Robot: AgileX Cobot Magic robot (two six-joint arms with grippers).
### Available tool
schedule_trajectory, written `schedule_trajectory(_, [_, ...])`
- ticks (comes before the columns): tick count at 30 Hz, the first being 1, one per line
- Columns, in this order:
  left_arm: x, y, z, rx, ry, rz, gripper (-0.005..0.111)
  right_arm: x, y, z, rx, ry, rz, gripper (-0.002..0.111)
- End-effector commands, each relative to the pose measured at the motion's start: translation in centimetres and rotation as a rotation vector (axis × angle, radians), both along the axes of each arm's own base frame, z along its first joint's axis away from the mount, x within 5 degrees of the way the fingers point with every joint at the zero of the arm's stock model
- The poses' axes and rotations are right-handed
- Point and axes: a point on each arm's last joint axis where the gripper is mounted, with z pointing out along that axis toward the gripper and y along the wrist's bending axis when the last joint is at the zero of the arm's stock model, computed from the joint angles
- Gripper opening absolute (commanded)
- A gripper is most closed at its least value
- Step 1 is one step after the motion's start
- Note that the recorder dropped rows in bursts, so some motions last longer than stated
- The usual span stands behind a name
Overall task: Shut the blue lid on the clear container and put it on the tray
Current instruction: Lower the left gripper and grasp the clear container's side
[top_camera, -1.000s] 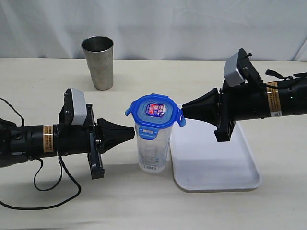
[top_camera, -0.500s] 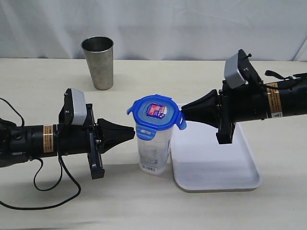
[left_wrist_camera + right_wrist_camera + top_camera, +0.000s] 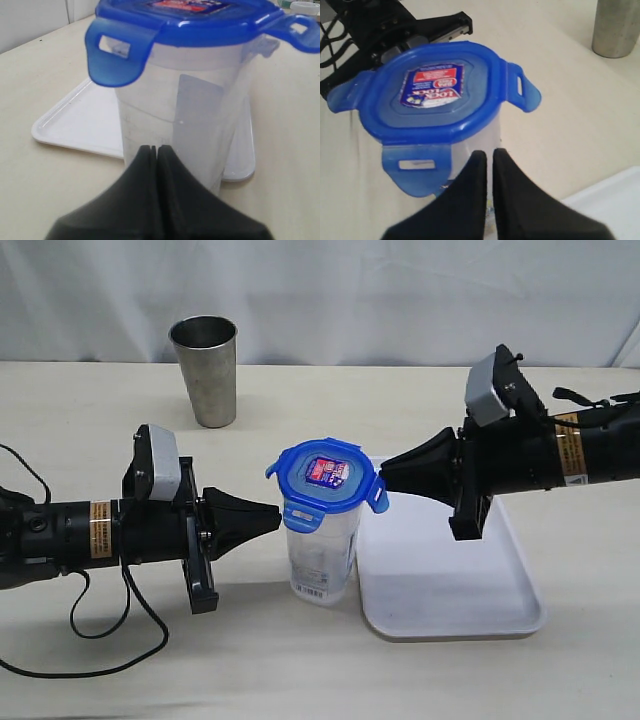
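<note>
Upright clear container (image 3: 322,555) between arms, blue lid (image 3: 325,477) on, flaps out. Pinched shut, empty: left fingers (image 3: 268,517), right fingers (image 3: 390,473) — right nearer, level with lid.

Lid (image 3: 325,472) on container (image 3: 322,560), tray (image 3: 450,580) just right of it — tumbler (image 3: 205,370) behind, leftward

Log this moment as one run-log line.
lid: on container, flaps sticking out | container: upright beside tray, not on it | left gripper: shut, by container's side | right gripper: shut, by lid flap
</note>
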Motion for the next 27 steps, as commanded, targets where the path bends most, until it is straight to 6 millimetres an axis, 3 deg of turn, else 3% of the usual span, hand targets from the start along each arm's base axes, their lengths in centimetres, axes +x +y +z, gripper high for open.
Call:
schedule_trajectory(1, [0.3, -0.1, 0.2, -0.021, 0.009, 0.028, 0.0, 0.4, -0.5, -0.3, -0.06, -0.001, -0.071, 0.005])
schedule_trajectory(5, [0.3, -0.1, 0.2, -0.007, -0.033, 0.016, 0.014, 0.5, -0.7, -0.4, -0.075, 0.0, -0.089, 0.005])
schedule_trajectory(8, [0.2, -0.1, 0.2, 0.011, -0.085, -0.002, 0.041, 0.5, -0.7, -0.4, -0.075, 0.0, -0.089, 0.005])
schedule_trajectory(11, [0.3, 0.0, 0.2, 0.009, -0.088, 0.01, 0.075, 0.5, -0.7, -0.4, -0.075, 0.0, -0.089, 0.005])
schedule_trajectory(13, [0.5, 0.0, 0.2, 0.004, -0.086, 0.032, 0.086, 0.5, -0.7, -0.4, -0.075, 0.0, -0.089, 0.005])
schedule_trajectory(18, [0.3, -0.4, 0.1, 0.007, -0.074, 0.023, 0.086, 0.5, -0.7, -0.4, -0.074, 0.002, -0.091, 0.005])
schedule_trajectory(27, [0.1, -2.8, -2.1, 0.068, -0.13, 0.032, 0.086, 0.5, -0.7, -0.4, -0.074, 0.002, -0.091, 0.005])
